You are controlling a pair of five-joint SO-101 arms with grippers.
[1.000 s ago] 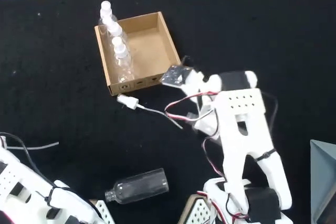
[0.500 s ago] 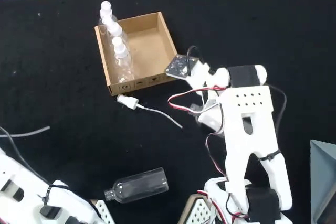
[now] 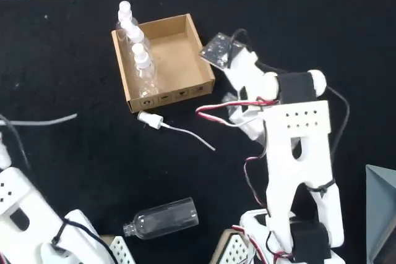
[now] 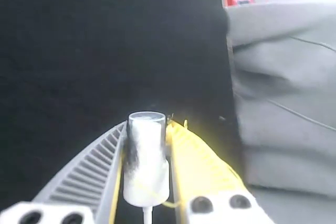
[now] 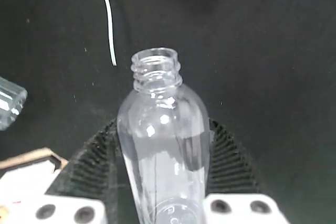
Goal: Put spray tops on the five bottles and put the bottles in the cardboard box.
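Since a second ago the right arm (image 3: pixel 296 153) has been swung farther up, alongside the right wall of the cardboard box (image 3: pixel 170 97). The thin tube (image 3: pixel 43 120) above the left arm (image 3: pixel 31 227) has been carried up the table.

The right gripper (image 5: pixel 163 129) is clamped on an open-necked clear bottle (image 5: pixel 157 77), and the left gripper (image 4: pixel 149 129) on a spray top (image 4: pixel 144 171). Three capped bottles (image 3: pixel 133 35) are stood in the box. A loose spray top (image 3: pixel 150 119) lies just before it, and an uncapped bottle (image 3: pixel 162 219) lies well apart.

The held bottle's base is cut off, and from above the bottle can hardly be made out under the wrist.
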